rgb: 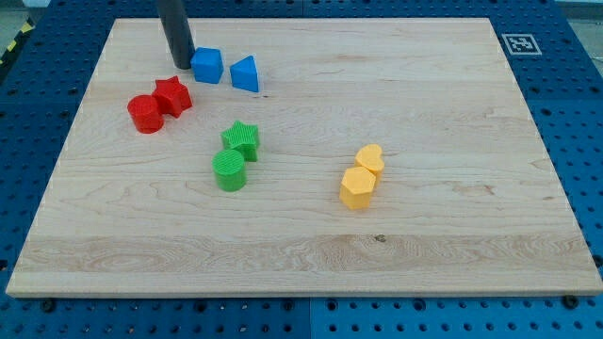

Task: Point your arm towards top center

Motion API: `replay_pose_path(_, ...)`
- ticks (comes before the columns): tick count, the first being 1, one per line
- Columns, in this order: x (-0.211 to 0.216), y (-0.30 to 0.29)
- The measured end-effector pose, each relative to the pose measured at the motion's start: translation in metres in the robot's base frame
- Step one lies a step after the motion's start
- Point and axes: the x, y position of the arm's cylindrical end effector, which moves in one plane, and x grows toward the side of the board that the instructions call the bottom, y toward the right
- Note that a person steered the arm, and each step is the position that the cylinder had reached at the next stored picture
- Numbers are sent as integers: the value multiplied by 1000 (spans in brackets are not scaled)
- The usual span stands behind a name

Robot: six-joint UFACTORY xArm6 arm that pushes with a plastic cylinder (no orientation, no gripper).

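— So, where is my tip sitting?

— Near the view's top left, on the wooden board. The dark rod comes down from the top edge and its end rests just left of the blue cube, touching it or very nearly; I cannot tell which.

— And beside that cube?

— A blue triangular block just to its right, with a narrow gap between them. Below the tip and slightly to the view's left, the red star touches the red cylinder.

— Any claw to report, open or closed?

— No claw shows at all: the arm ends in a plain rod, so nothing is gripped.

— The top centre of the board?

— Bare wood, well to the right of the tip, past both blue blocks.

— The other blocks?

— Around the middle, a green star touches a green cylinder just below it. Further to the view's right, two yellow blocks sit pressed together: a small rounded one above a hexagonal one. A black-and-white marker tag sits at the board's top right corner.
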Motion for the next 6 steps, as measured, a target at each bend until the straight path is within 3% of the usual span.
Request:
replay_pose_path(2,0,45)
replay_pose_path(3,-35,61)
replay_pose_path(4,-66,131)
replay_pose_path(5,-66,225)
replay_pose_path(6,-37,260)
